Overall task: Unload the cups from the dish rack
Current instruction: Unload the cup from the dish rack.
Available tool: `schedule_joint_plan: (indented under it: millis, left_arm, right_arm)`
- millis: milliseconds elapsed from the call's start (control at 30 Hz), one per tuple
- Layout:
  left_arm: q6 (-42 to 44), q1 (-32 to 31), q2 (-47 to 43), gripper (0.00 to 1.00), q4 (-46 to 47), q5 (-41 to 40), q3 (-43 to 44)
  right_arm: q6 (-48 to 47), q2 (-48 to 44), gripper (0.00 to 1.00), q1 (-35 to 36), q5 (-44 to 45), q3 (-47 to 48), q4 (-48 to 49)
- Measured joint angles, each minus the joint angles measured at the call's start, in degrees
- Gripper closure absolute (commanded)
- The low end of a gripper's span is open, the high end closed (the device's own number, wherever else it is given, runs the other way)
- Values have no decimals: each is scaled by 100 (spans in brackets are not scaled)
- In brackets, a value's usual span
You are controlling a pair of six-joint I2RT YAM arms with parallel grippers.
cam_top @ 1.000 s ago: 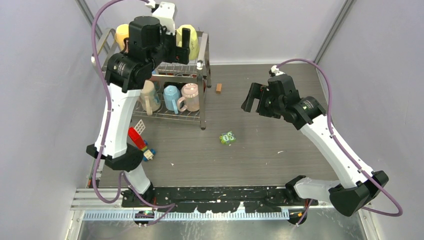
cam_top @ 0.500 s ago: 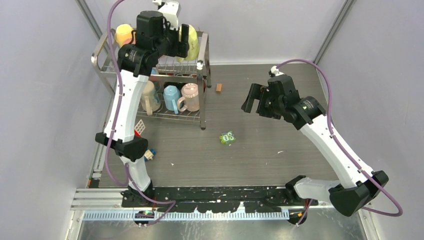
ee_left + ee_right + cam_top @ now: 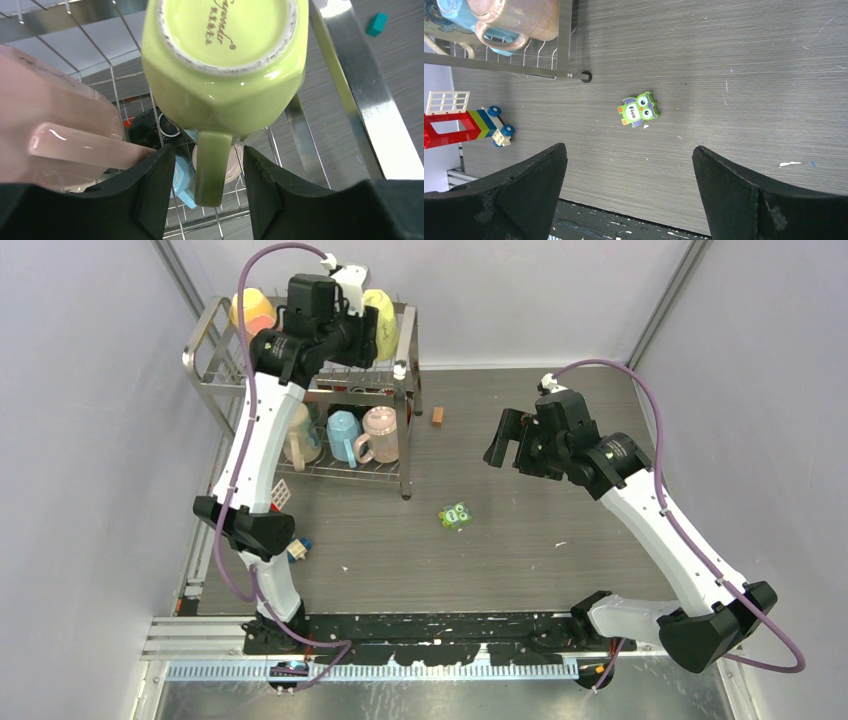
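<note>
Lime cup handle sits inside the spread left pincer, gaps both sides; right pincer spread wide.

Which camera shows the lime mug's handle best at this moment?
Left wrist: the lime mug fills the frame bottom-up, its handle hanging between the fingers of the left end effector, gaps either side. Top external shows only a sliver of it behind the left arm, handle hidden. Right wrist misses it.

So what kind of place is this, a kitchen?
Probably a robot lab booth, not a kitchen: two robot arms bolted at a grey table, plain walls all round, a dish rack of mugs and an owl toy.
</note>
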Motion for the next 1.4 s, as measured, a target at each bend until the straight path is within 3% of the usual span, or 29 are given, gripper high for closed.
schedule_joint_plan:
  millis: [500,800,1400]
  left_arm:
    - [9,0,0,72,160,50,-273]
    - [28,4,-42,99,306,31,-424]
    - [114,4,-177,100,577,24,-693]
  right_arm:
    - [0,-61,0,0,0,-57,4]
    - [2,-90,0,0,-7,-66,4]
    - [0,-90,0,0,-4,-66,2]
